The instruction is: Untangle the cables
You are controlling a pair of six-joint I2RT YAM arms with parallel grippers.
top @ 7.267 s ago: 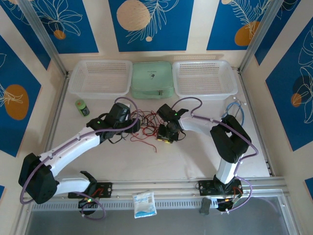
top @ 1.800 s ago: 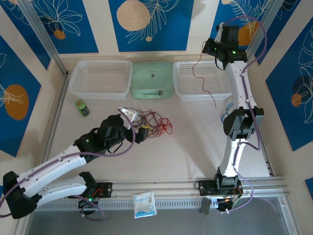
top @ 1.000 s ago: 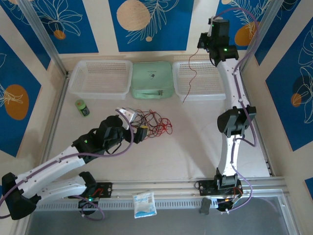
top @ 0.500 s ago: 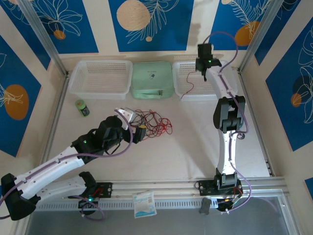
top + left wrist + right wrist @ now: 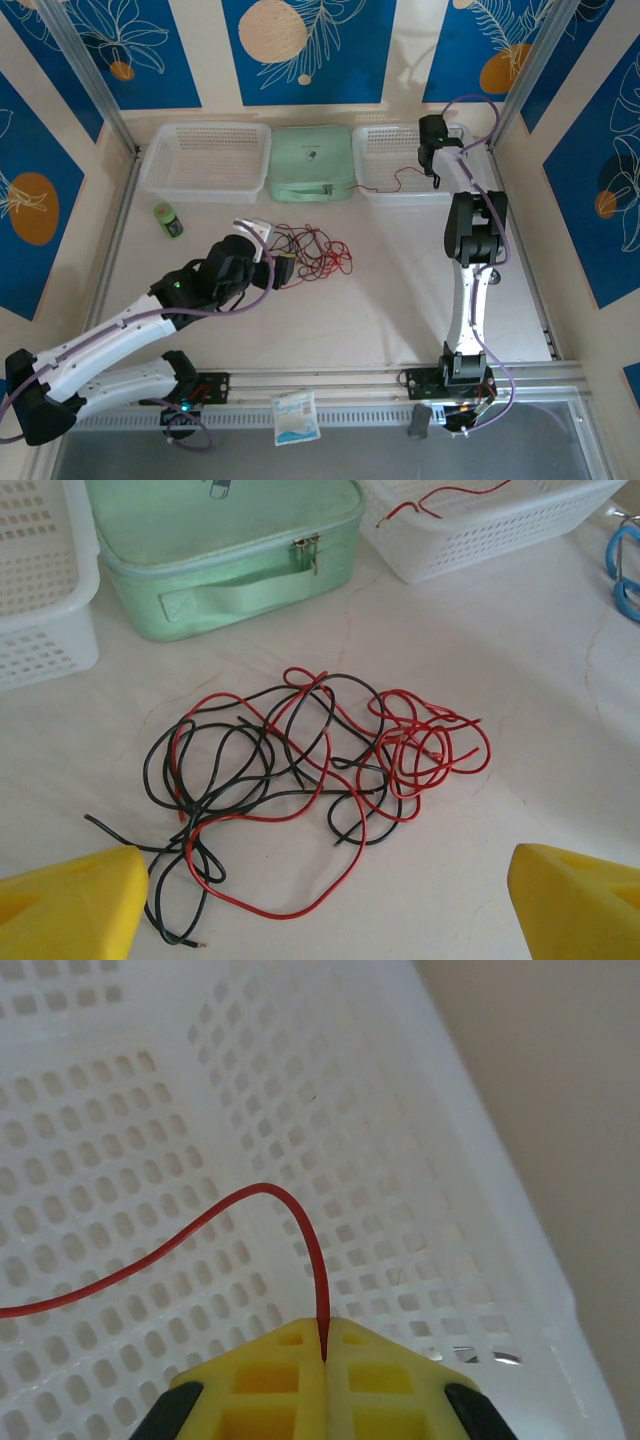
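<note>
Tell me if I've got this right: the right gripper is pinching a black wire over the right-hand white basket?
Not quite: the wire is red, not black. The right wrist view shows it pinched by the right gripper over the right-hand white basket.

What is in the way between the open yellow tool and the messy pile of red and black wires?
Nothing visible. The left yellow-fingered tool is open right beside the tangle of thin red and black wires, with bare pale tabletop between them.
</note>
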